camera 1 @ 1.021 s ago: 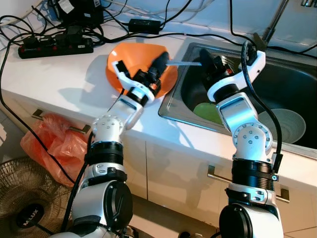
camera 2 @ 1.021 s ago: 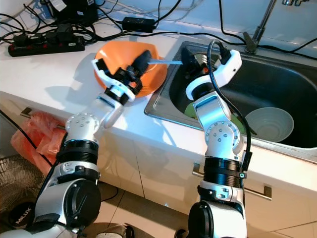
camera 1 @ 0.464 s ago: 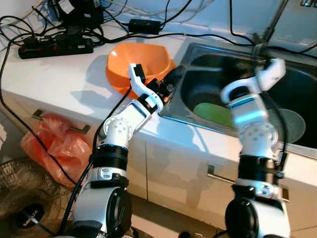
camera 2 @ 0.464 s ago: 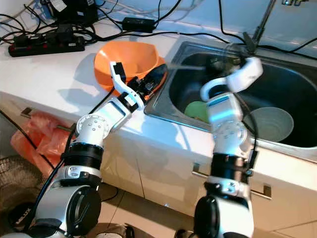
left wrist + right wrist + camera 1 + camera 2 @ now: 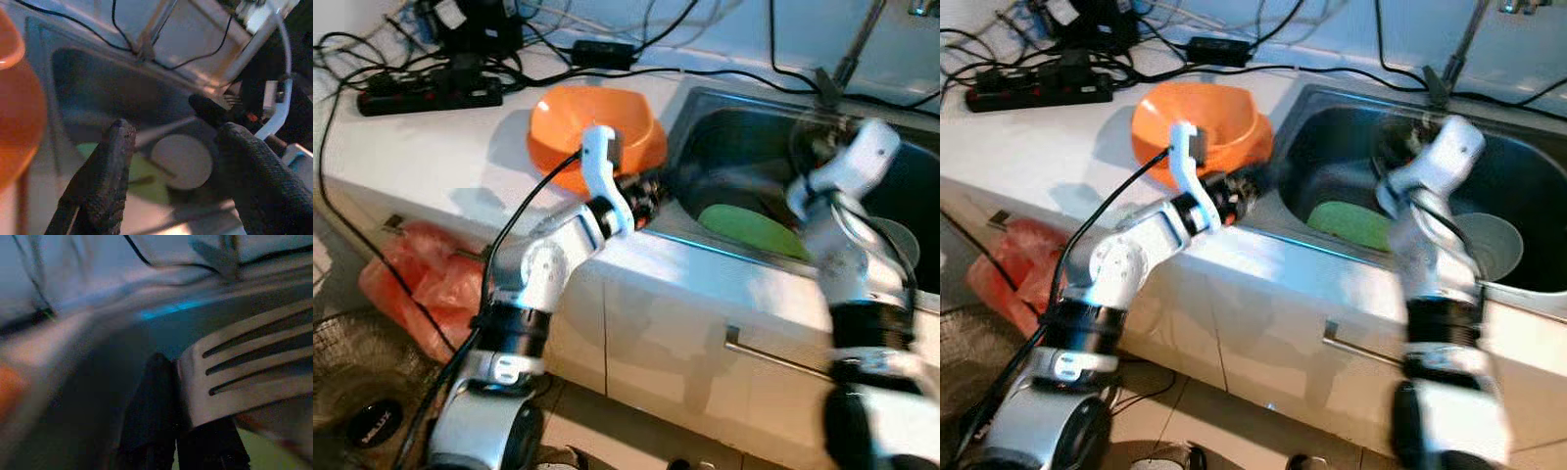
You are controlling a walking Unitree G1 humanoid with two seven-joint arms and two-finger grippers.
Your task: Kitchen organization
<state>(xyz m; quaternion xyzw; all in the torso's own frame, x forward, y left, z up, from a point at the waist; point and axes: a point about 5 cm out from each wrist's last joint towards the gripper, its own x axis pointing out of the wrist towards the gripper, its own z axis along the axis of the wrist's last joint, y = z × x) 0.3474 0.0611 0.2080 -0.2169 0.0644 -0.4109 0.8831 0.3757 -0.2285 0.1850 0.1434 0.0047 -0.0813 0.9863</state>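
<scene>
A pale fork lies against a black finger point(image 5: 154, 411) of my right gripper point(image 5: 1398, 147), which is shut on it close to the head and hovers blurred over the steel sink point(image 5: 705, 113). Its thin handle point(image 5: 161, 129) points toward my left gripper point(image 5: 651, 188). That gripper is open at the sink's left rim, nothing between its fingers point(image 5: 115, 161). An orange bowl point(image 5: 592, 122) sits on the white counter just behind the left wrist. Down in the sink lie a green plate point(image 5: 749, 227) and a white bowl point(image 5: 1489, 245).
A power strip point(image 5: 431, 90), an adapter point(image 5: 602, 49) and many black cables run along the back of the counter. The faucet point(image 5: 847, 59) rises behind the sink. Below the counter are a red plastic bag point(image 5: 416, 284), a floor fan point(image 5: 362, 411) and a cabinet handle point(image 5: 773, 354).
The fork spanned both grippers over the orange bowl's edge; now the right one alone has it and has swung right over the sink. The left gripper pulled back to the sink rim.
</scene>
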